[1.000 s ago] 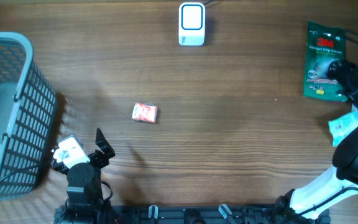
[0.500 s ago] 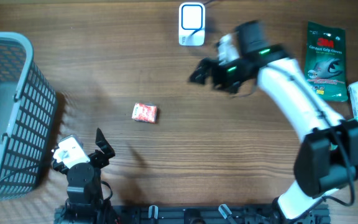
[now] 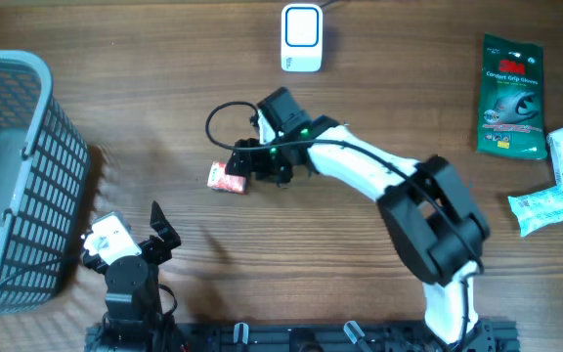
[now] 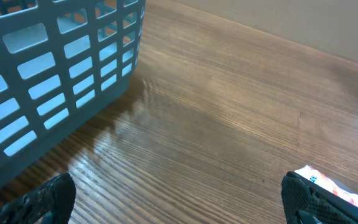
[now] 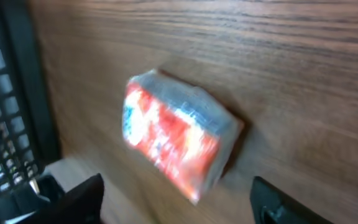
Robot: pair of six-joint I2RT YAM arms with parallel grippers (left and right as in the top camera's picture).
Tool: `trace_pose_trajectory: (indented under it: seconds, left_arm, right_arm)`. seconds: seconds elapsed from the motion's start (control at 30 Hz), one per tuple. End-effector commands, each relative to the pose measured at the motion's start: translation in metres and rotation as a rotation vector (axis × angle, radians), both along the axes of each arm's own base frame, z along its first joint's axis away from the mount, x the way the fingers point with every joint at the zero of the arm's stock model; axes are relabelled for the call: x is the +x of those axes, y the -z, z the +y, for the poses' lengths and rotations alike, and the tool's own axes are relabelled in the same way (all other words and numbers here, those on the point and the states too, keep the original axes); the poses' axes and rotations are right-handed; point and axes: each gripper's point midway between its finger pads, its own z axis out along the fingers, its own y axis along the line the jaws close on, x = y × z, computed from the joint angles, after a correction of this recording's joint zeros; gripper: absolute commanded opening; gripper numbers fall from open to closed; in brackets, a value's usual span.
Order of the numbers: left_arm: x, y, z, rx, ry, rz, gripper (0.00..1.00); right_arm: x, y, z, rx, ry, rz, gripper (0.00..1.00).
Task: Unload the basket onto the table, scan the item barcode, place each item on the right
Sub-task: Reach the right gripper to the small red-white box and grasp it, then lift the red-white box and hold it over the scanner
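A wood-grain table (image 3: 379, 117) fills the room's view, and the white barcode scanner (image 3: 301, 37) at its far edge is my reference for everything else. The grey plastic basket (image 3: 52, 196) sits far to the scanner's left, toward the near side of the table. The right arm (image 3: 379, 181) is what has changed. A moment ago it was off past the scanner's right, by the spare goods, and it has now swung across and reached to a spot on the near side of the scanner and a little to its left. The green pack of 3M gloves (image 3: 509, 96) lies well to the scanner's right, with two small white packets (image 3: 545, 207) nearer than it. The left gripper (image 3: 162, 227) rests far on the near-left side of the scanner, by the basket, its jaws spread wide on nothing. The right gripper (image 3: 249, 164) has come down over the small red-and-white packet (image 3: 225, 177), which lies flat on the wood on the near-left side of the scanner. The wrist view shows a finger on each side of the packet with a sliver of table between, so the jaws are parted and nothing is gripped yet. I'd judge the pick to be just beginning. The packet has still to be closed on, lifted and carried to the scanner's face.
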Motion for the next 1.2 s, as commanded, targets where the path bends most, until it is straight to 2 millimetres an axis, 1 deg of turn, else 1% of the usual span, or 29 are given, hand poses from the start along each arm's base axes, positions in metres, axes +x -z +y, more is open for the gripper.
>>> trace_pose_trajectory:
  seconds: [0.0,0.1,0.13,0.17,0.2,0.27,0.3,0.33,0.37,0.4,0.43,0.47,0.5,0.53,0.57,0.6,0.63,0.67,0.73,0.83,0.9,0.97,1.0,1.1,1.13,1.17]
  left_arm:
    - [0.001,0.001,-0.002,0.014,0.019,0.004,1.00]
    - [0.001,0.001,-0.002,0.014,0.019,0.004,1.00]
    - [0.001,0.001,-0.002,0.014,0.019,0.004,1.00]
    - [0.001,0.001,-0.002,0.014,0.019,0.004,1.00]
    - [0.001,0.001,-0.002,0.014,0.019,0.004,1.00]
    - [0.001,0.001,-0.002,0.014,0.019,0.004,1.00]
    - [0.001,0.001,-0.002,0.014,0.019,0.004,1.00]
    - [0.001,0.001,-0.002,0.014,0.019,0.004,1.00]
    - [0.001,0.001,-0.002,0.014,0.019,0.004,1.00]
    - [0.001,0.001,-0.002,0.014,0.019,0.004,1.00]
    - [0.001,0.001,-0.002,0.014,0.019,0.004,1.00]
    - [0.001,0.001,-0.002,0.014,0.019,0.004,1.00]
    - [0.001,0.001,-0.002,0.014,0.019,0.004,1.00]
    - [0.001,0.001,-0.002,0.014,0.019,0.004,1.00]
    - [0.001,0.001,-0.002,0.014,0.019,0.004,1.00]
    - [0.001,0.001,-0.002,0.014,0.019,0.004,1.00]
    - [0.001,0.001,-0.002,0.014,0.019,0.004,1.00]
    - [0.001,0.001,-0.002,0.014,0.019,0.004,1.00]
    - [0.001,0.001,-0.002,0.014,0.019,0.004,1.00]
    - [0.001,0.001,-0.002,0.014,0.019,0.004,1.00]
    - [0.001,0.001,-0.002,0.014,0.019,0.004,1.00]
    - [0.001,0.001,-0.002,0.014,0.019,0.004,1.00]
    - [0.001,0.001,-0.002,0.014,0.019,0.004,1.00]
    - [0.001,0.001,-0.002,0.014,0.019,0.004,1.00]
    - [0.001,0.001,-0.002,0.014,0.019,0.004,1.00]
    - [0.001,0.001,-0.002,0.014,0.019,0.004,1.00]
  right_arm:
    - [0.008,0.035,-0.008,-0.087,0.121,0.042,0.70]
    - [0.008,0.048,-0.011,-0.125,0.140,0.044,0.69]
    - [0.005,0.053,-0.010,-0.135,0.134,0.050,0.67]
    - [0.003,0.057,-0.010,-0.143,0.131,0.055,0.63]
    - [-0.002,0.065,-0.009,-0.156,0.122,0.066,0.49]
    - [-0.009,0.077,-0.008,-0.176,0.110,0.082,0.28]
    - [-0.012,0.085,-0.007,-0.183,0.103,0.089,0.25]
    - [-0.013,0.089,-0.007,-0.186,0.095,0.090,0.25]
    - [-0.015,0.092,-0.007,-0.188,0.077,0.084,0.19]
    - [-0.016,0.094,-0.007,-0.192,0.065,0.081,0.07]
    - [-0.017,0.094,-0.007,-0.188,0.056,0.080,0.04]
    - [-0.017,0.093,-0.006,-0.185,0.051,0.078,0.04]
    - [-0.016,0.088,-0.005,-0.169,0.049,0.080,0.04]
    - [-0.013,0.078,-0.003,-0.138,0.047,0.083,0.04]
    - [-0.010,0.067,-0.002,-0.111,0.041,0.083,0.04]
    - [-0.006,0.051,-0.003,-0.084,0.032,0.074,0.04]
    - [-0.003,0.038,-0.009,-0.082,0.047,0.077,0.04]
    - [-0.001,0.018,-0.020,-0.085,0.071,0.085,0.04]
    - [-0.003,-0.012,-0.043,-0.098,0.112,0.121,0.04]
    - [-0.025,-0.057,-0.079,-0.090,0.149,0.241,0.04]
    - [-0.044,-0.085,-0.102,-0.064,0.186,0.369,0.04]
    - [-0.063,-0.107,-0.117,-0.023,0.212,0.492,0.04]
    - [-0.072,-0.116,-0.124,-0.014,0.229,0.550,0.04]
    - [-0.090,-0.130,-0.136,-0.008,0.266,0.685,0.04]
    - [-0.103,-0.137,-0.141,-0.019,0.284,0.779,0.04]
    - [-0.107,-0.139,-0.142,-0.020,0.289,0.809,0.04]
